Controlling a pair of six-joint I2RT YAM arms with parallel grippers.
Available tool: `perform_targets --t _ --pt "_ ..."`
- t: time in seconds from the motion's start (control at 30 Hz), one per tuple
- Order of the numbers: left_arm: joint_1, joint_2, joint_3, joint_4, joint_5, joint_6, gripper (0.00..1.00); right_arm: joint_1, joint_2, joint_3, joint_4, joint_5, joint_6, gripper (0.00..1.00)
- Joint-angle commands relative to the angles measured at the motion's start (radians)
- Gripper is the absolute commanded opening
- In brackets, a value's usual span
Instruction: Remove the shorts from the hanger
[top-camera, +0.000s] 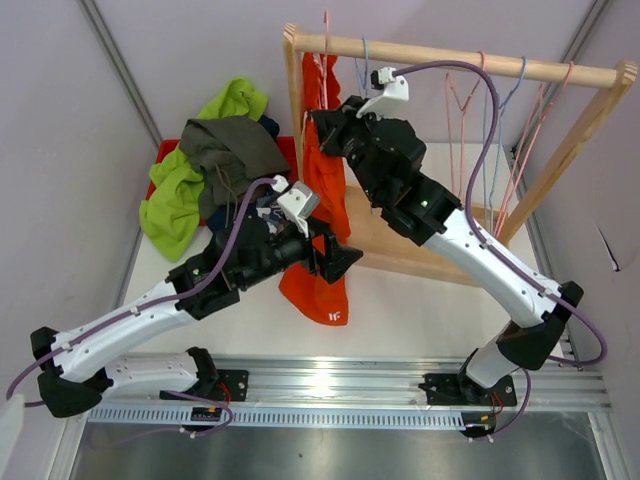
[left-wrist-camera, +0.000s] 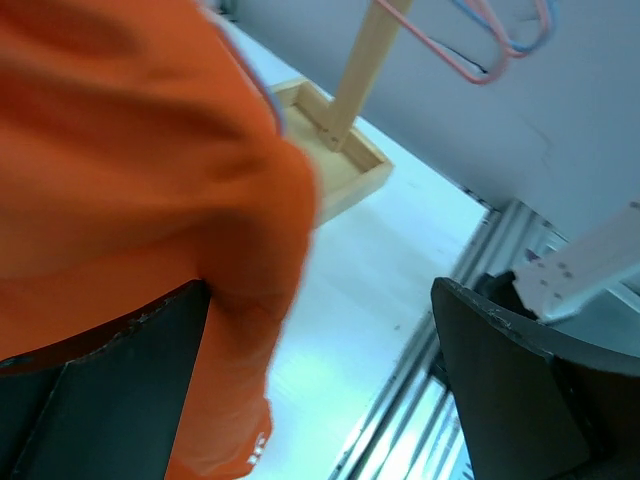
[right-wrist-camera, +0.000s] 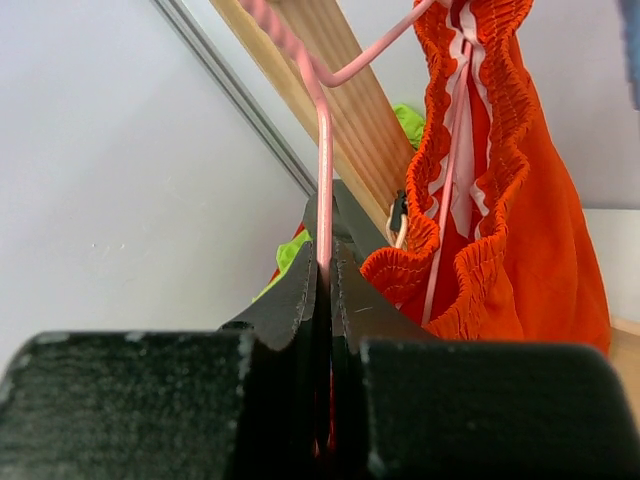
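Observation:
Bright orange shorts (top-camera: 322, 185) hang from a pink hanger (right-wrist-camera: 323, 150) at the left end of the wooden rack (top-camera: 450, 58). My right gripper (top-camera: 316, 128) is shut on the hanger's wire just below the rail; in the right wrist view (right-wrist-camera: 325, 275) the wire runs between the closed jaws, with the orange waistband (right-wrist-camera: 480, 130) to the right. My left gripper (top-camera: 343, 262) is open beside the lower leg of the orange shorts. In the left wrist view (left-wrist-camera: 320, 400) the orange cloth (left-wrist-camera: 130, 170) hangs behind the left finger (left-wrist-camera: 100, 390) and the right finger (left-wrist-camera: 530, 390) stands apart.
Lime green (top-camera: 175, 200), grey (top-camera: 225, 148) and dark navy shorts lie piled on a red tray (top-camera: 158, 185) at the back left. Several empty pink and blue hangers (top-camera: 500, 120) hang on the rail's right part. The rack's wooden base (top-camera: 400, 245) lies under the arms.

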Motion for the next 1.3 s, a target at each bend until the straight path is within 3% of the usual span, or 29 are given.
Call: perform_targets --t 0.0,0.17,0.3,0.63,0.73,0.77,0.87,1.03,1.27 --pt "-0.007 -0.007 0.002 0.065 -0.158 0.024 0.99 0.017 -0.103 0.058 0.048 0.030 0.024 0.00" --pt "-0.007 0.006 0.023 0.042 -0.290 0.038 0.99 0.026 -0.168 0.000 0.056 0.021 0.030 0.00" --pt "-0.007 -0.010 0.009 0.067 -0.310 0.049 0.95 0.028 -0.191 -0.025 0.057 0.019 0.031 0.00" --pt "-0.007 0.008 0.014 0.153 -0.105 0.017 0.80 0.028 -0.200 -0.079 0.100 0.030 0.053 0.00" --pt "-0.008 -0.004 -0.015 0.223 0.012 -0.022 0.51 0.028 -0.195 -0.079 0.108 0.034 0.050 0.00" --pt "-0.008 -0.007 -0.023 0.258 0.035 -0.032 0.29 0.028 -0.195 -0.079 0.112 0.037 0.047 0.00" --pt "-0.024 -0.021 -0.061 0.294 0.092 -0.075 0.00 0.028 -0.194 -0.076 0.120 0.044 0.041 0.00" --pt "-0.094 -0.064 -0.113 0.309 0.061 -0.071 0.00 0.026 -0.188 -0.062 0.122 0.054 0.018 0.00" --pt "-0.327 -0.124 -0.264 0.300 -0.120 -0.075 0.00 -0.012 -0.174 0.004 0.083 0.042 0.013 0.00"
